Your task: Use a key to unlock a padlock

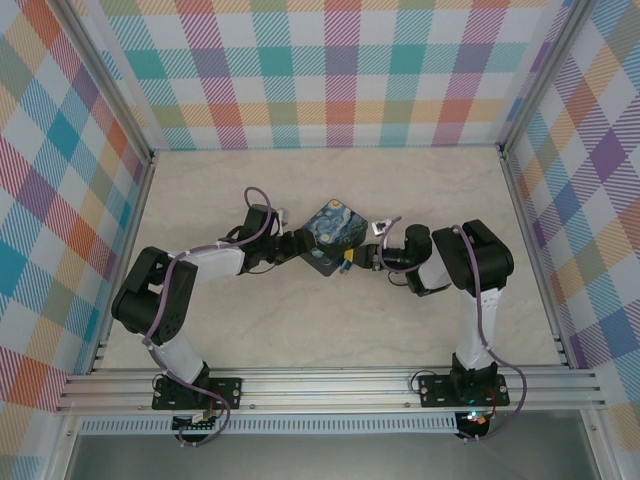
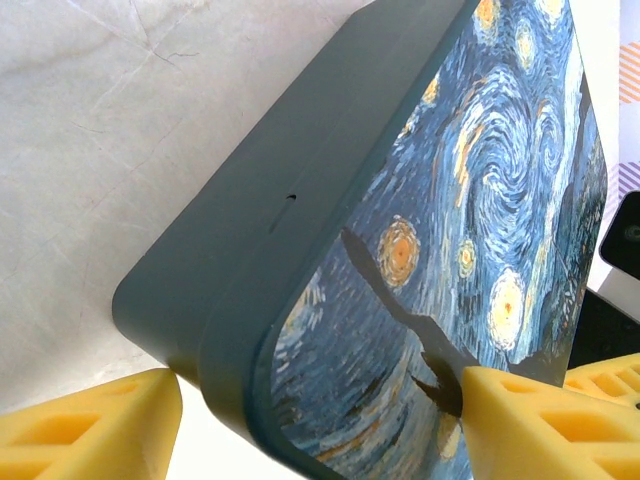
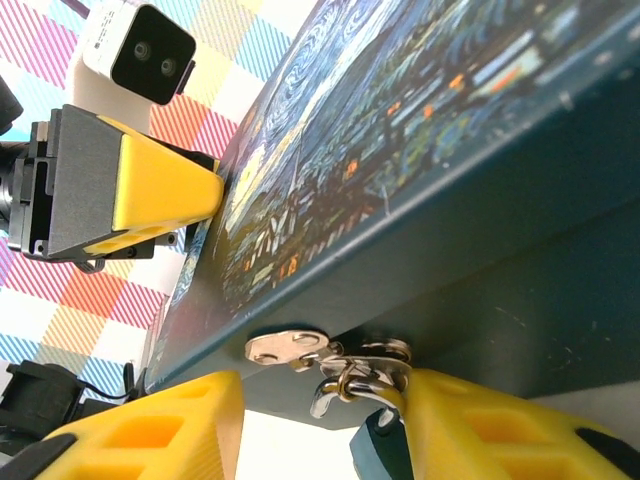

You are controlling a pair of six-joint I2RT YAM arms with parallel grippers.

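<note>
**A:** What does the overhead camera give you?
**B:** Both arms meet in the middle of the tabletop (image 1: 300, 320) at a starry-night tin (image 1: 335, 226). The left gripper (image 1: 298, 246) is at its left corner and the right gripper (image 1: 358, 261) at its lower-right edge.
**A:** And the left wrist?
**B:** The tin is tilted and clamped. One yellow finger (image 2: 100, 425) presses its plain dark side, and the other presses the painted lid.
**A:** Right wrist?
**B:** The padlock (image 3: 375, 452) hangs by its silver shackle (image 3: 350, 388) from the tin's hasp (image 3: 290, 348). Its blue body sits between the spread fingers, right against one, with a clear gap to the other.
</note>
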